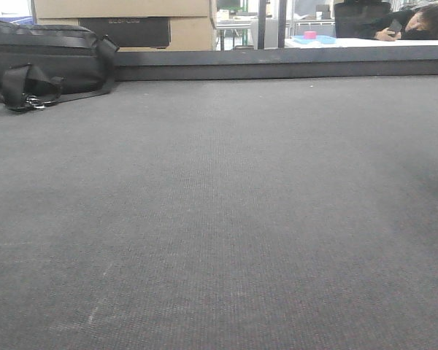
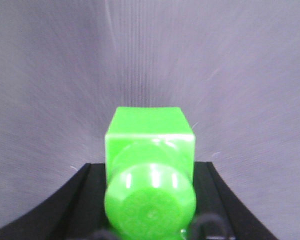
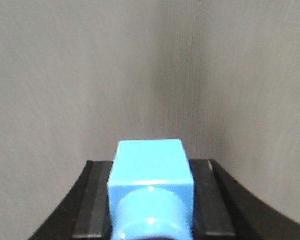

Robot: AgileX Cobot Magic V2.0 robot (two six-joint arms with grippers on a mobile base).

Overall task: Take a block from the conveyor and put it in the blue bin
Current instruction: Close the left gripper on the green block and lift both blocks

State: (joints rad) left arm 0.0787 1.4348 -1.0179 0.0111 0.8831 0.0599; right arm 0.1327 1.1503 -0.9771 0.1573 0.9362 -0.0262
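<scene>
Over the conveyor (image 1: 219, 219), left gripper (image 2: 150, 172) pinches a green block (image 2: 149, 132), right gripper (image 3: 151, 172) a blue block (image 3: 150, 157); a loose hold could drop either.

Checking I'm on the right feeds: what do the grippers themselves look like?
Left gripper: black fingers curving outward, thin black cable loops at the base. Right gripper: black too, with flat dark grey grooved pads. No markings visible; the arms themselves are out of view.

We see a black bag (image 1: 44, 62) with straps lying at the upper left, cardboard boxes (image 1: 190, 29) behind it, and a dark-haired person (image 1: 416, 23) slumped on a white table (image 1: 365, 42) at the upper right.
</scene>
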